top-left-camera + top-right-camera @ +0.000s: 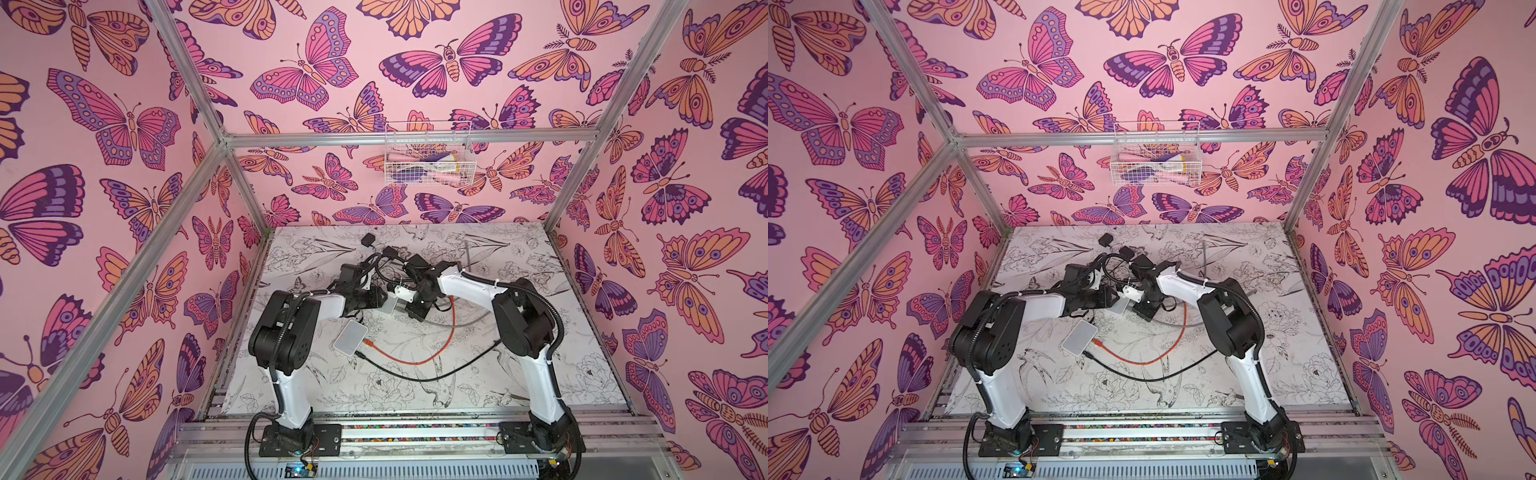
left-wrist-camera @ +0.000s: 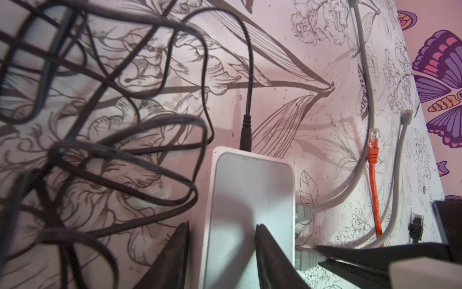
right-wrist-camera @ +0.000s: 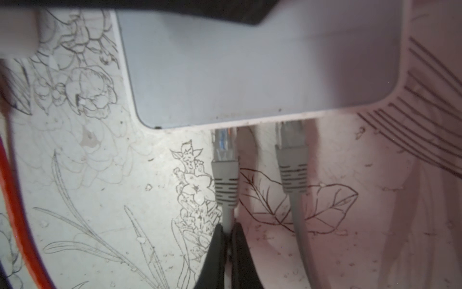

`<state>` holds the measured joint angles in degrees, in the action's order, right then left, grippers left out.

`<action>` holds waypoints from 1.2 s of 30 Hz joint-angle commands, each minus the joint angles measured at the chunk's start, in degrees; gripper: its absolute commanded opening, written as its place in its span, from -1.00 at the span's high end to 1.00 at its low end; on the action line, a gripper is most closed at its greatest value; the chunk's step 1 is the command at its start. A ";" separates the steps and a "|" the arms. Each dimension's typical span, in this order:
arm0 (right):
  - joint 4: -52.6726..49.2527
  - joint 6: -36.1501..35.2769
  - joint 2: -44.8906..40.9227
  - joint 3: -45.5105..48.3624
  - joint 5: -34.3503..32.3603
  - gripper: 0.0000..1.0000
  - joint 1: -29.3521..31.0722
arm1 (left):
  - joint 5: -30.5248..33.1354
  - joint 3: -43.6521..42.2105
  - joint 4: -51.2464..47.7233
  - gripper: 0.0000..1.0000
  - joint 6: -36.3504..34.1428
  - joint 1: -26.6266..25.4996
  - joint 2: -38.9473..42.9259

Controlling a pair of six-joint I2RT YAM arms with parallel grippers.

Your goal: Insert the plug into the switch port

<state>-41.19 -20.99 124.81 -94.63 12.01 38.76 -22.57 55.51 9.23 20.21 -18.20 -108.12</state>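
Observation:
The white switch (image 1: pixel 390 306) (image 2: pixel 250 190) lies mid-table between both arms. My left gripper (image 2: pixel 222 225) (image 1: pixel 383 300) is part open over it, one finger against its side edge and the other across its top face. My right gripper (image 3: pixel 228 226) (image 1: pixel 409 308) is shut on a grey cable just behind the plug (image 3: pixel 223 147). The plug's clear tip meets the switch's (image 3: pixel 250 75) port edge, and most of its clear body still shows outside. A second grey plug (image 3: pixel 291 150) sits in the neighbouring port.
A second white box (image 1: pixel 350 337) lies nearer the front, with an orange cable (image 1: pixel 415 358) and a black cable (image 1: pixel 415 376) looping by it. A tangle of black cords (image 2: pixel 100 150) and adapters (image 1: pixel 368 240) lies behind. A wire basket (image 1: pixel 428 156) hangs on the back wall.

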 commanded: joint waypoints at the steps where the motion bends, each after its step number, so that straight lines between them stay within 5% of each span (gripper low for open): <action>1: 2.03 0.20 -2.24 0.05 4.56 1.00 -0.09 | -0.76 -1.98 -2.38 0.10 -0.17 -1.30 0.50; 36: 22.06 6.25 -6.53 7.42 9.45 1.00 0.14 | -8.26 -10.04 3.60 0.10 1.48 -8.52 2.38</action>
<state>-33.93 -16.45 120.31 -85.86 15.92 37.85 -19.20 48.29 18.63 20.91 -21.52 -105.47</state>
